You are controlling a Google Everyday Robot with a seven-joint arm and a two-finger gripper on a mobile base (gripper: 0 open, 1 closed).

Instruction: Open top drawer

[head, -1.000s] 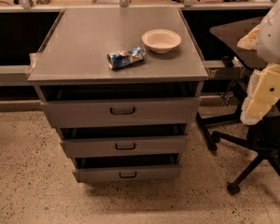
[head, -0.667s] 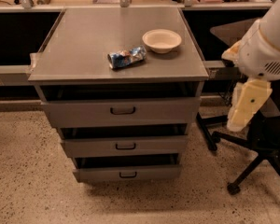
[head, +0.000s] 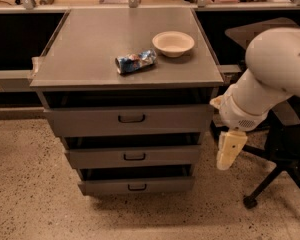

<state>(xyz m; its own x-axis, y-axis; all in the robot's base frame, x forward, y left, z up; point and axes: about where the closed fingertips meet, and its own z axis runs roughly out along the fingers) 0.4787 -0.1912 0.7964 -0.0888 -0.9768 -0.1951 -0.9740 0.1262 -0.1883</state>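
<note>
The top drawer [head: 90,121] is the widest of three grey metal drawers in a cabinet in the middle of the camera view. Its small dark loop handle [head: 131,118] sits at the centre of its front. A dark gap shows between the drawer front and the cabinet top [head: 90,44]. My gripper [head: 225,160] hangs pointing down on the white arm [head: 270,79], just right of the cabinet. It is level with the middle drawer, apart from it, and holds nothing that I can see.
A cream bowl [head: 173,43] and a blue drink can [head: 135,61] lie on the cabinet top. The two narrower drawers [head: 134,156] [head: 136,186] sit below. A black office chair base [head: 272,176] stands right of my arm. A workbench [head: 140,6] runs along the back.
My arm has swung left and downward from the right edge, bringing the gripper close to the cabinet's right side. The drawers, bowl and can have not moved.
</note>
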